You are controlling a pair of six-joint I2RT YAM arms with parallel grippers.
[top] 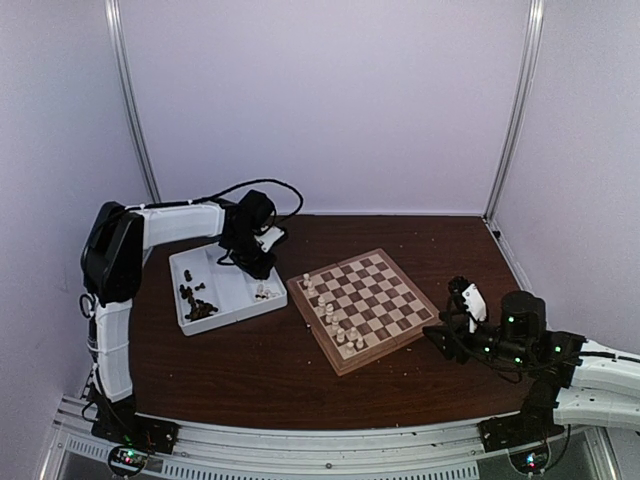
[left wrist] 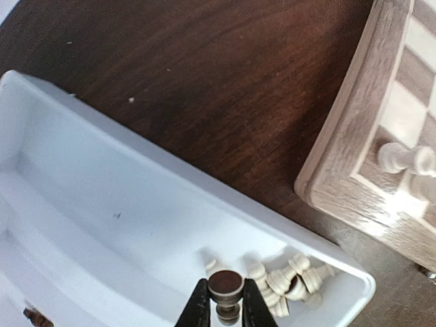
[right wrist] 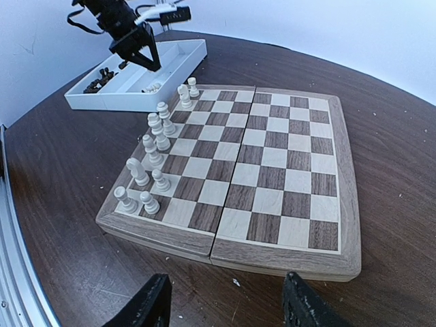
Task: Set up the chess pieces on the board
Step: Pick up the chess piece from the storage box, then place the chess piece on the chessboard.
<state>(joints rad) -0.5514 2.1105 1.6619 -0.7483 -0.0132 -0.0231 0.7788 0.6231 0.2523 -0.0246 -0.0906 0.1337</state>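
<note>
left fingers: narrow, 1 on either side of a brown-based piece, apparently pinching it, over the chessboard-side end of the white tray.
right fingers: spread fairly wide, nothing between, low over the counter, just off the chessboard edge facing the right arm.
brown-based piece: round dark felt underside of the base and part of the cream body visible from above; type not readable.
tray stock: loose cream pieces lying heaped in the corner just beside the left fingers; dark brown pieces piled in another compartment at the other end.
chessboard: standing cream pieces in 2 rows along the edge nearest the tray, seemingly with gaps; opposite edge bare, 0 dark pieces placed.
progress: probably under half. Cream side mostly up, dark side not started.
handling: likely very light, stiff turned wood with a smooth round profile. Prone to slipping or pivoting between flat pads, and to rolling if dropped. Not fragile.
grip point: best across the narrow stem below the head, axis vertical, centred between the pads. For pieces lying in the heap, grab across the body, then right before placing.
risk: easy tipping of tall narrow pieces, with close neighbours on the 2 rows. Release straight down, retreat vertically. Possible snagging of a 2nd piece out of the heap.
</note>
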